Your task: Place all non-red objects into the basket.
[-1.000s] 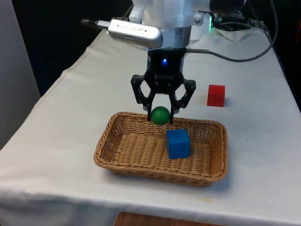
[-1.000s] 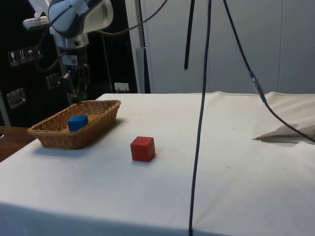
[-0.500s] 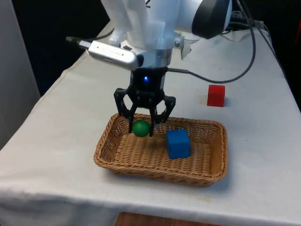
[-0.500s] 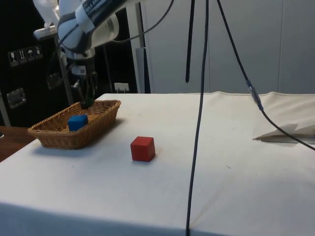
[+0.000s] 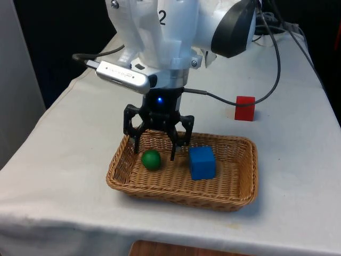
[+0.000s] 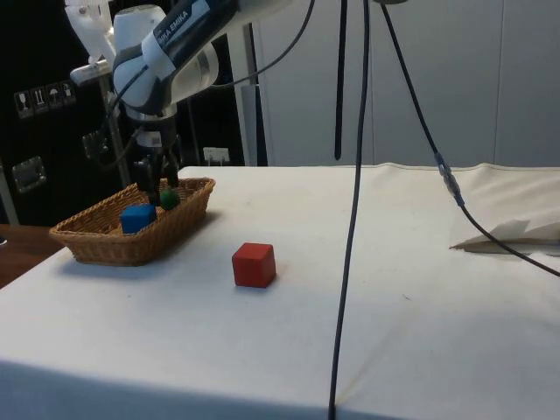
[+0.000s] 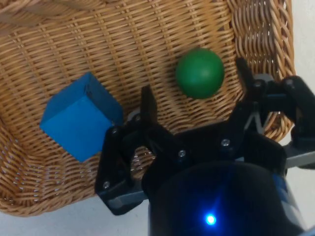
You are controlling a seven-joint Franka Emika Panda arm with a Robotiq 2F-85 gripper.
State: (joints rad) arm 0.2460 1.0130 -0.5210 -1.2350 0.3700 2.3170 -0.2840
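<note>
The green ball [image 5: 151, 159] lies loose on the floor of the wicker basket [image 5: 180, 194], near its end on the front view's left. My gripper [image 5: 155, 150] hangs just above it, open, its fingers spread to either side of the ball and nothing between them. In the wrist view the green ball [image 7: 200, 72] rests on the weave clear of both fingers [image 7: 146, 101]. A blue cube [image 5: 201, 162] sits in the basket's middle, beside the ball. The red cube [image 5: 245, 108] stands on the cloth beyond the basket, at the front view's right. From the side, the ball [image 6: 169, 199] and blue cube [image 6: 138, 217] show inside the basket [image 6: 96, 243].
A black cable [image 5: 229, 98] runs from the wrist across the cloth behind the basket. In the side view the red cube [image 6: 254, 264] stands alone on the cloth, a thick cable [image 6: 352, 219] hangs across the picture, and folded paper [image 6: 512, 236] lies at the far edge.
The gripper carried the green ball towards the front view's left and down into the basket, then opened. The ball has dropped from the fingers onto the basket floor.
</note>
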